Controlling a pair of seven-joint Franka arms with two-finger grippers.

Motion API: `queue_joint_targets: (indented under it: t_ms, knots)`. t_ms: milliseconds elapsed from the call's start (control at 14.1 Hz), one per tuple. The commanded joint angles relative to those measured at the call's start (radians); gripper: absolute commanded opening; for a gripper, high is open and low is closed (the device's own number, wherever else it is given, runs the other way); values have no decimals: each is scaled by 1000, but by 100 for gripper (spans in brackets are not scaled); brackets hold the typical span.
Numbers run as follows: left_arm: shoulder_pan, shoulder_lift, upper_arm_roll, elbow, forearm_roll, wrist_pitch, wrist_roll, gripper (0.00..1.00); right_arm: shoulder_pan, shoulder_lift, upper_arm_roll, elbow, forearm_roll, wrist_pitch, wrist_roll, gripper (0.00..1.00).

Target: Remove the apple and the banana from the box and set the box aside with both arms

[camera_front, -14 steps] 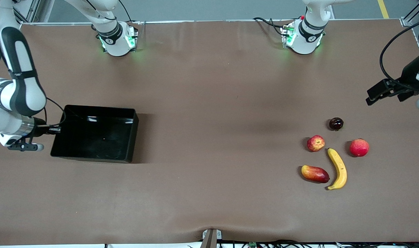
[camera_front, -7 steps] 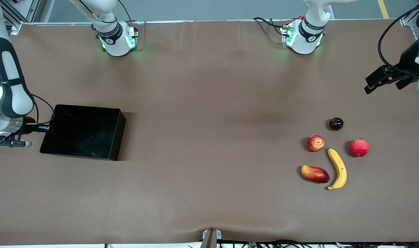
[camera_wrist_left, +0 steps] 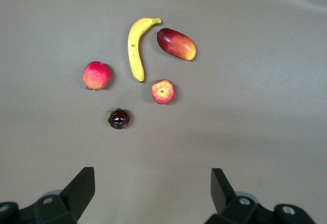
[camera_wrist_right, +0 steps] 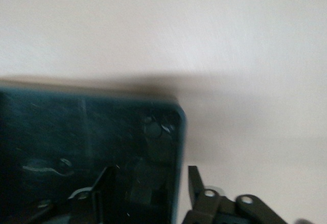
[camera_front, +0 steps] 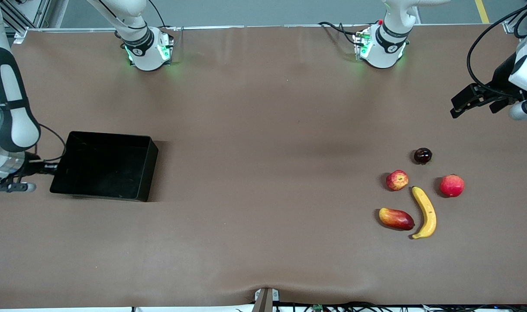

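Note:
The box [camera_front: 101,167], a shallow black tray, rests on the table at the right arm's end. My right gripper [camera_front: 51,167] is at its short end wall, open, with one finger inside the box [camera_wrist_right: 76,147] and the other outside, a gap showing at the wall; in its wrist view the right gripper [camera_wrist_right: 150,183] straddles that wall. The yellow banana [camera_front: 425,212] and the small red-and-yellow apple [camera_front: 397,180] lie at the left arm's end. My left gripper [camera_front: 454,107] hangs open and empty in the air near them. Its wrist view shows the banana [camera_wrist_left: 135,48], the apple [camera_wrist_left: 163,92] and the left gripper [camera_wrist_left: 153,183].
Around the banana lie a redder apple [camera_front: 451,185], a red-yellow mango-like fruit [camera_front: 396,218] and a small dark round fruit [camera_front: 422,155]. The brown table [camera_front: 263,151] stretches bare between box and fruits. The arm bases [camera_front: 148,50] stand along the edge farthest from the camera.
The box slid toward the right arm's end of the table and came to rest. The right gripper then opened off its wall. The left gripper drifted a little toward the bases.

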Motion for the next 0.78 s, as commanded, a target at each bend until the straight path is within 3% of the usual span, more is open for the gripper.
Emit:
queue_joint_targets:
  t_ms: [0,354,707]
  knots:
    - [2,0,-3,-3,-4,8,-11,100,43,10,8,138,3,-74,-31,100]
    - [-3,3,-3,2,-4,8,-14,100,170,-10,8,293,6,-207,10,100]
    - [-9,15,-14,0,-2,4,-126,100,296,-154,10,287,0,-417,349,100]
